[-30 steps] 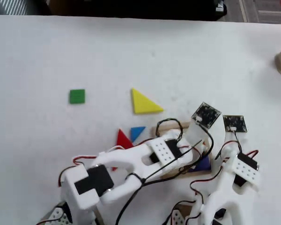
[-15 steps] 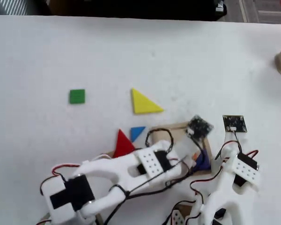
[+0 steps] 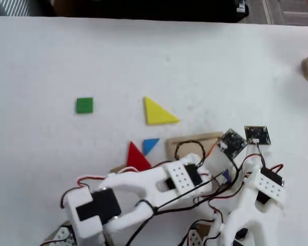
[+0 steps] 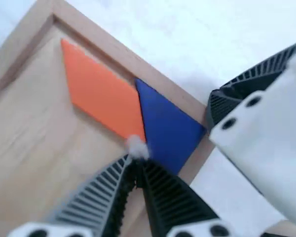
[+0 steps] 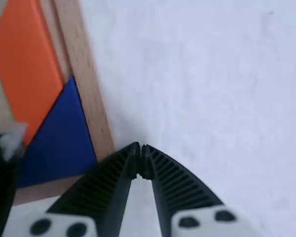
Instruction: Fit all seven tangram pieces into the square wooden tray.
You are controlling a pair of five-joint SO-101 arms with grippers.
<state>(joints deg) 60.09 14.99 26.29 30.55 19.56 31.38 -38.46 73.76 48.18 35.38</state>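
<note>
- The right gripper, clenched on nothing, hangs over the table just outside the tray, by the corner that holds the navy triangle.
- The left gripper, also clenched and empty, is over the tray's floor. Its tips are above the spot where the orange piece meets the navy triangle.
- Inside the tray, the orange piece lies flat along one rim, touching the navy triangle in the corner next to it.
- The red triangle lies near the tray, on the side away from the right gripper.
- The blue triangle is just beyond it, near the tray's far corner.
- The yellow triangle lies past the tray's far rim, apart from it.
- The green square is well apart from the tray, farthest of all.
</note>
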